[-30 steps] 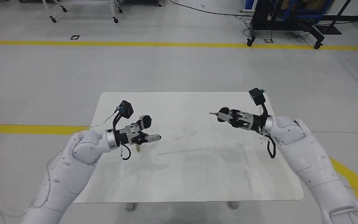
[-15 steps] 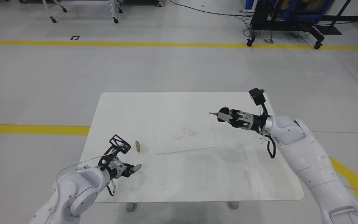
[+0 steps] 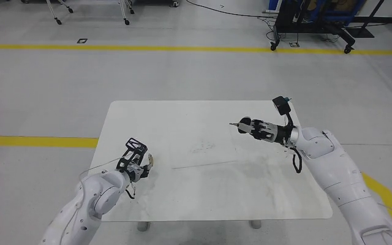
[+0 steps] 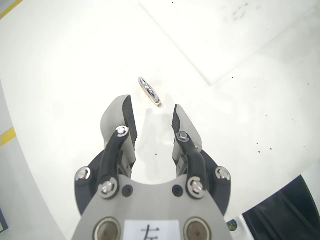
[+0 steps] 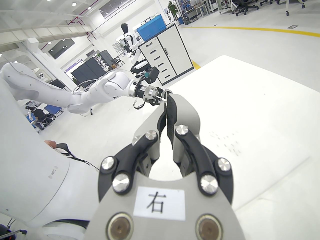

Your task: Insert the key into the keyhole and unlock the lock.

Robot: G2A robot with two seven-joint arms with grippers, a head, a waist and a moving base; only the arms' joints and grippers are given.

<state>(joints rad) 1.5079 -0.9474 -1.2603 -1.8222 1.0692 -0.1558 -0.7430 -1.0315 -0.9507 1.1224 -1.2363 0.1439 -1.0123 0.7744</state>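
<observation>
The left gripper [image 4: 151, 105] hangs low over the near left part of the white table [image 3: 202, 184]. Its fingers are partly open and hold nothing. The lock [image 4: 149, 92], with a brass body and chrome shackle, rests on edge on the tabletop just ahead of the fingertips, in line with the gap and touching neither. Farther off, above the table's right side, the right gripper [image 3: 239, 125] has its fingers pressed together on the key [image 3: 232, 124], whose thin tip sticks out.
</observation>
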